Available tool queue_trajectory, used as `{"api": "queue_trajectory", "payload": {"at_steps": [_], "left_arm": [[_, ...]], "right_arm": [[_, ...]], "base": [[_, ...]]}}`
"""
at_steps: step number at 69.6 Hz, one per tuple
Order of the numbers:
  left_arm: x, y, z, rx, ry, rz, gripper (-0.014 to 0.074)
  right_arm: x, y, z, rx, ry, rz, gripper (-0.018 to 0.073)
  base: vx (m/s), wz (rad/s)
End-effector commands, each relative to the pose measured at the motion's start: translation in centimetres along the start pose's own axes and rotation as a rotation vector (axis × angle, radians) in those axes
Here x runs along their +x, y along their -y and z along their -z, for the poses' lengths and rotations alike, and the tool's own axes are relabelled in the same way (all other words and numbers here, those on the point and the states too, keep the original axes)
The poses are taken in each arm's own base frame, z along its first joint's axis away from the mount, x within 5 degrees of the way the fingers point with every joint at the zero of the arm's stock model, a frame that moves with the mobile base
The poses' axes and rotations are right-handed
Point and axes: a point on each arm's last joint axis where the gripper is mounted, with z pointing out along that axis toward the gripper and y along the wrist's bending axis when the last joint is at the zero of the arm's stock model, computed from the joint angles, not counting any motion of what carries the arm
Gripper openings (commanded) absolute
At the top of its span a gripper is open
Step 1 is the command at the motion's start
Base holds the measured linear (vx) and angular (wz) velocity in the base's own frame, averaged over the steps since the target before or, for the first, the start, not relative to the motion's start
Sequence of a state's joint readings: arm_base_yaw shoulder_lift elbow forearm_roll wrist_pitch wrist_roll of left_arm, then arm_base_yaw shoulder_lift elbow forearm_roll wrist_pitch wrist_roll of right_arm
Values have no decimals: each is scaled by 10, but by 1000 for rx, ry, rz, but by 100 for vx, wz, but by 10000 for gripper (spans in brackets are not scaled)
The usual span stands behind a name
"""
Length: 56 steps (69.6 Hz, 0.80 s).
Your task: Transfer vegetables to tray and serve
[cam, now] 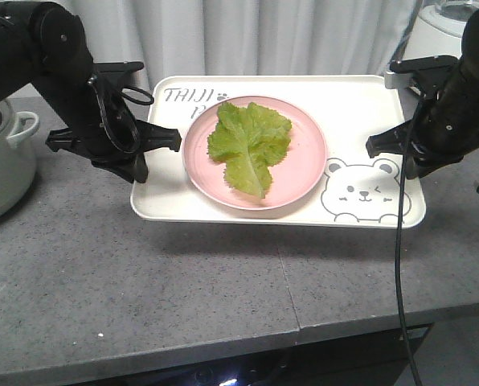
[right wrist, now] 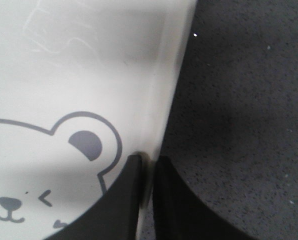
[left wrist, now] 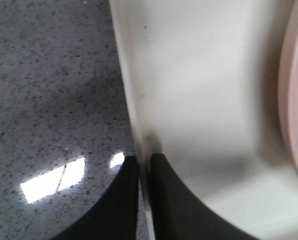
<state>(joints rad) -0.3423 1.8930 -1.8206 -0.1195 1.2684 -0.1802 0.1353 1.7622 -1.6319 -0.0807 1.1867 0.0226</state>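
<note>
Lettuce (cam: 250, 145) — one green, crinkly leaf — lies on a round pink plate (cam: 308, 181). The plate sits in the middle of the tray (cam: 360, 100), between the lettering at the tray's far-left corner and the bear drawing (cam: 364, 193) at its near-right corner. The transfer therefore looks done, and what is left is the serving.

The left gripper (left wrist: 145, 200) has its jaws closed on the tray's left rim, one finger inside the rim and one outside. The right gripper (right wrist: 148, 200) pinches the tray's right rim the same way, just beside the bear's ear.

A dark shadow on the grey counter (cam: 183, 281) under the tray's near edge suggests the tray is raised off it — though I cannot be sure. Carrying the tray level, so the plate does not slide, remains to be done.
</note>
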Motion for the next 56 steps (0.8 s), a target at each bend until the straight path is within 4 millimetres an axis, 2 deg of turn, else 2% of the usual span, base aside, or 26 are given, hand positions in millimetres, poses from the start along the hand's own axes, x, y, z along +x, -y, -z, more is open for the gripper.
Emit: {"api": "queue_trajectory", "payload": {"at_steps": [1, 56], "left_arm": [[2, 12, 40, 66, 104, -38, -8], [2, 12, 40, 66, 104, -38, -8]], "right_arm": [[-4, 3, 29, 22, 121, 46, -8], [-4, 3, 29, 22, 121, 46, -8]], "base": [[-4, -25], [-6, -31]]}}
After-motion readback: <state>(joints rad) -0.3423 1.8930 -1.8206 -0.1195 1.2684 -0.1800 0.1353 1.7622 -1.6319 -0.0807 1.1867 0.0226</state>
